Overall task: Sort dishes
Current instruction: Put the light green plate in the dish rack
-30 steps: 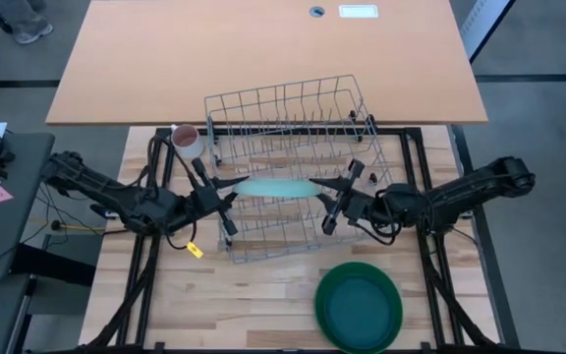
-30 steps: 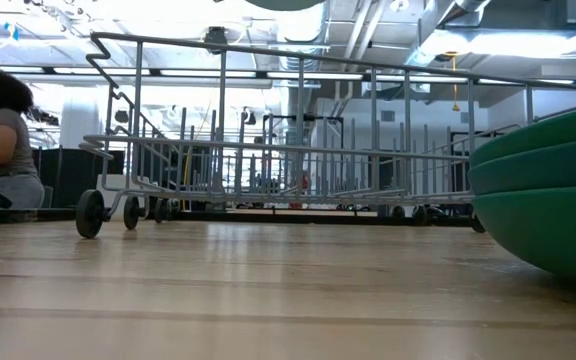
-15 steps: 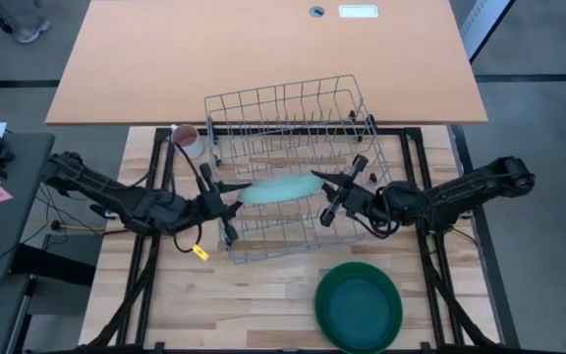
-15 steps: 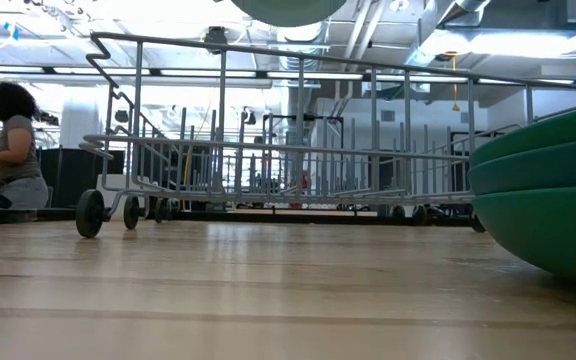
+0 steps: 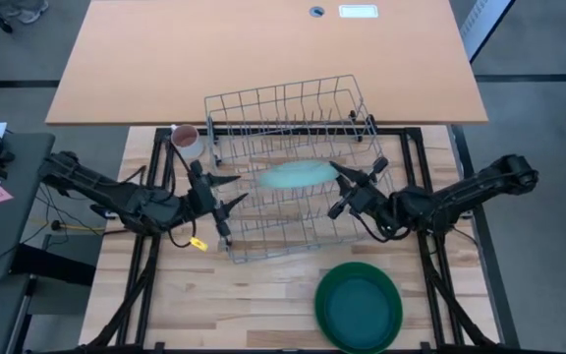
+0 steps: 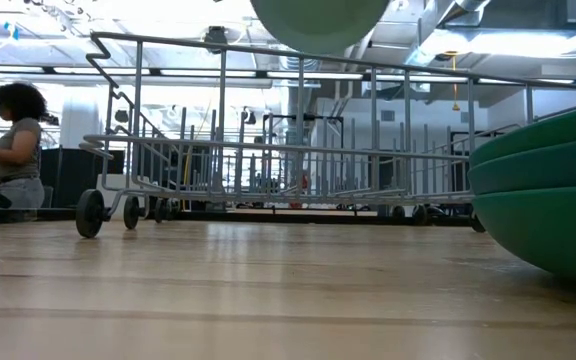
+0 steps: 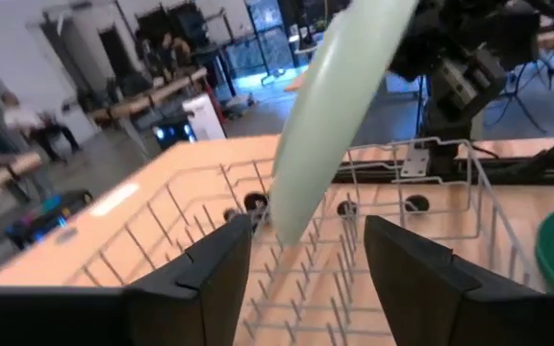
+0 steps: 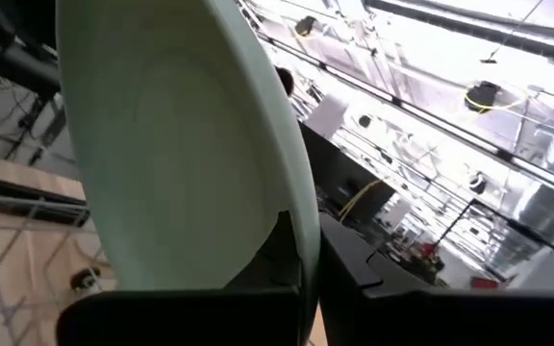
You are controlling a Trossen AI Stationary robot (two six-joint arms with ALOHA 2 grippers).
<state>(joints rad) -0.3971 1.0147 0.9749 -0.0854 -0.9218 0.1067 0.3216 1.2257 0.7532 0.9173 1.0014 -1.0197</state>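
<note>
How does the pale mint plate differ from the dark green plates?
The pale mint plate is smaller and lighter than the dark green plates. It is held above the wire dish rack by the right gripper; the dark green plates lie stacked on the table. Both are round and glossy.

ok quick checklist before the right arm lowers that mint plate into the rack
1. Right gripper shut on the pale mint plate rim: ok.
2. Left gripper open, apart from the plate: ok.
3. Plate above the wire dish rack: ok.
4. Plate on edge for the tines: not ok, tilted.
5. Rack slots below free: ok, no dishes inside.
6. Stacked dark green plates outside the rack: ok.
</note>
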